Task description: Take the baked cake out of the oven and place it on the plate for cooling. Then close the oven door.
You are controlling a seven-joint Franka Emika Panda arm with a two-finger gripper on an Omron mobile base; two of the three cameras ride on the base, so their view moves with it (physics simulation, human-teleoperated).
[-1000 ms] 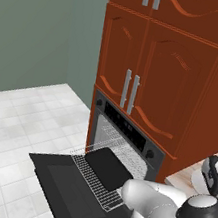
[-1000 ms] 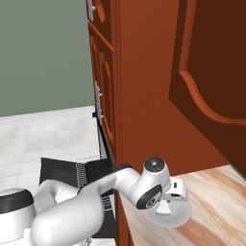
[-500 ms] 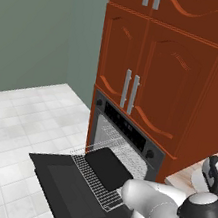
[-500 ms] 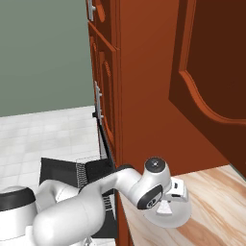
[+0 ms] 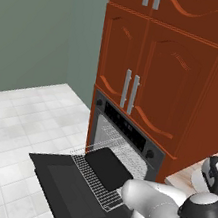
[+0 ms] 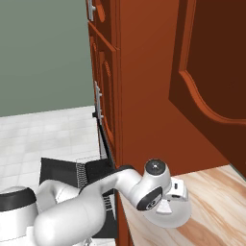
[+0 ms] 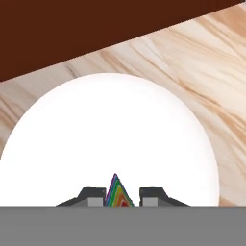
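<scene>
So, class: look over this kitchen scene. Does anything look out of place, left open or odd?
The oven door lies fully open over the floor, with the wire rack and a black tray pulled out onto it. Otherwise nothing stands out: the fingers pinch the cake over the white plate on the wooden counter.

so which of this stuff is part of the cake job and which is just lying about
Part of the job:
- baked cake, held in the gripper
- plate
- oven
- oven door

Just there:
- black tray
- wire rack
- wooden counter
- cabinet doors
</scene>
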